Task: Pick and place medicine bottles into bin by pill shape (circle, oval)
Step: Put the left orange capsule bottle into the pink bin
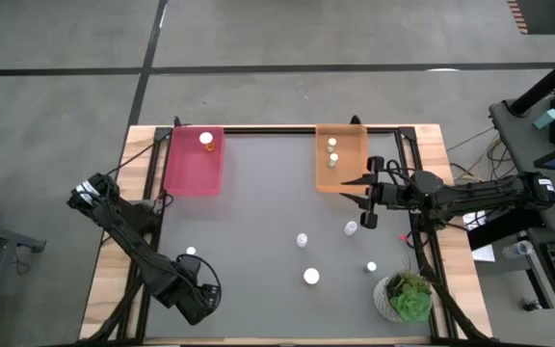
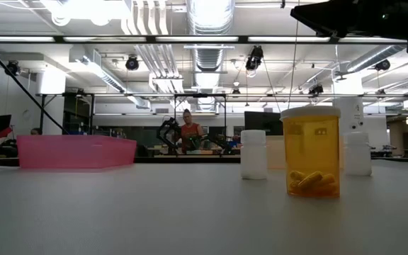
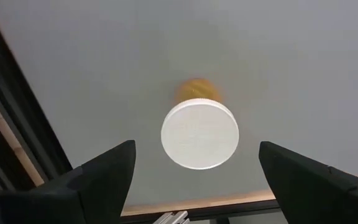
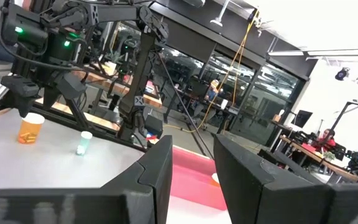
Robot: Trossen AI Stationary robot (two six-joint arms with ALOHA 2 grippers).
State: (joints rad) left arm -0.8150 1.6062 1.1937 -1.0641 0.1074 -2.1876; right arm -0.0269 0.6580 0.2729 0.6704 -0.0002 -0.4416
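1. The medicine bottles (image 1: pixel 310 277) stand scattered on the grey table (image 1: pixel 258 241); one amber bottle with a white cap (image 3: pixel 199 133) stands upright on the table directly below the left tool (image 3: pixel 194 180), whose fingers are spread wide on either side of it, holding nothing. If that tool comes down off-centre, a finger could land on the cap and tip the bottle over.
2. This bottle sits near the table's left edge; a knock could roll it toward the rail.
3. In the low view a nearby amber bottle (image 2: pixel 311 151) shows elongated capsules; misreading the shape would send a bottle to the wrong bin.
4. The right tool (image 1: pixel 368 198) hovers beside the orange bin (image 1: pixel 322 179), fingers nearly together with nothing visibly between them. Loose bottles lie just below it, and a careless sweep could scatter them toward the plant (image 1: pixel 408 296).
5. The pink bin (image 1: pixel 187 173) at the far left already holds one bottle; a drop from height could bounce out.
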